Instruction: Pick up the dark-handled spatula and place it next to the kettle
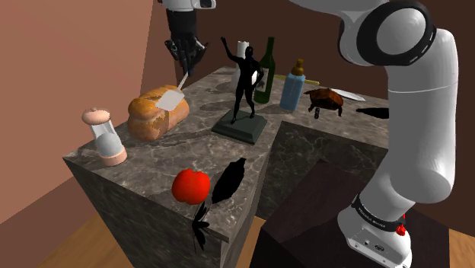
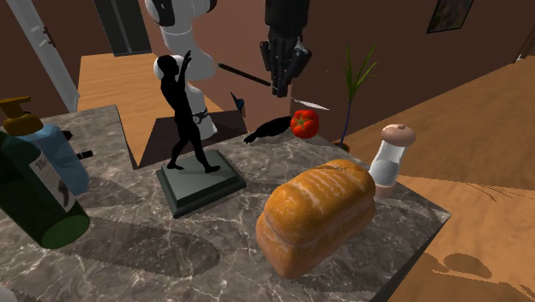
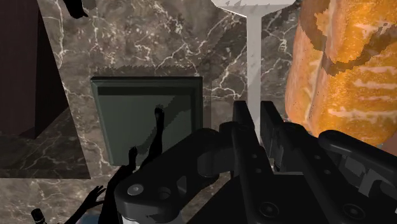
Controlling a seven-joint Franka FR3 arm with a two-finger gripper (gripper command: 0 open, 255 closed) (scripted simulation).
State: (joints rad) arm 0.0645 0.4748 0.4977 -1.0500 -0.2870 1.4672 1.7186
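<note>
My black gripper (image 1: pixel 185 68) hangs above the marble counter (image 1: pixel 152 164), shut on the spatula. The spatula's white blade (image 1: pixel 172 99) hovers high above the counter, beside the bread loaf (image 1: pixel 157 111). In the second exterior view its dark handle (image 2: pixel 244 75) sticks out past the gripper (image 2: pixel 281 87) and its blade (image 2: pixel 310 105) points the other way. In the wrist view its pale neck (image 3: pixel 254 70) runs between my fingers (image 3: pixel 242 114), beside the loaf (image 3: pixel 347 70). A pink-and-white kettle-like vessel (image 1: pixel 105 137) stands near the counter corner, beyond the loaf (image 2: pixel 317 214) from the gripper; it is also in the second exterior view (image 2: pixel 390 159).
A black figurine on a dark green base (image 1: pixel 242 126) stands mid-counter. Behind it are a green wine bottle (image 1: pixel 265 72), a blue bottle (image 1: pixel 293 87) and a brown turtle-like object (image 1: pixel 326 100). A red tomato (image 1: pixel 190 185) and a black leaf shape (image 1: pixel 228 181) lie near the front edge.
</note>
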